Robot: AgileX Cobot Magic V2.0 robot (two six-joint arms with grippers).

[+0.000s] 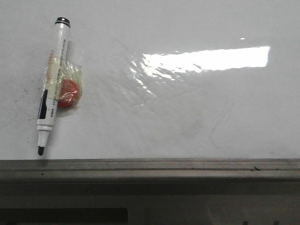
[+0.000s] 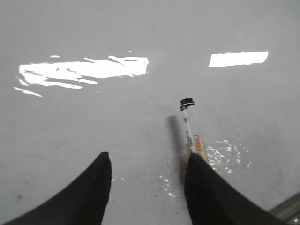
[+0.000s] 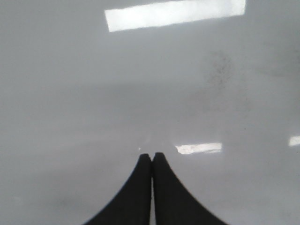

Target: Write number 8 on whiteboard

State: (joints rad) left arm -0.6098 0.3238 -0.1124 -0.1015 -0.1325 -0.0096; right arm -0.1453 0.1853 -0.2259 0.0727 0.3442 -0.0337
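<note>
grey metal frame edge (image 1: 150, 165) runs along the near side of the whiteboard (image 1: 187, 122) in the front view, with a darker ledge just below it. on the board's left part lies a white marker (image 1: 52, 82) with a black end cap (image 1: 62, 21) pointing away from me and its dark uncapped tip (image 1: 41, 150) pointing toward the frame. a red round piece (image 1: 68, 93) sits against the marker's right side, wrapped to it in clear tape. a bright glare patch (image 1: 211, 58) stretches across the right half, and faint grey curves (image 1: 220, 126) show below it; i see no drawn black number 8 anywhere on the board, though the smudges make it hard to be sure.

from my left wrist, my left pincer (image 2: 147, 166) is released, its two dark fingers (image 2: 91, 187) spread wide above the board, and the marker (image 2: 188, 129) lies just by one of them. from my right wrist, my right pincer (image 3: 152, 157) is clenched, fingertips pressed together with nothing between them, hovering over bare board.
</note>
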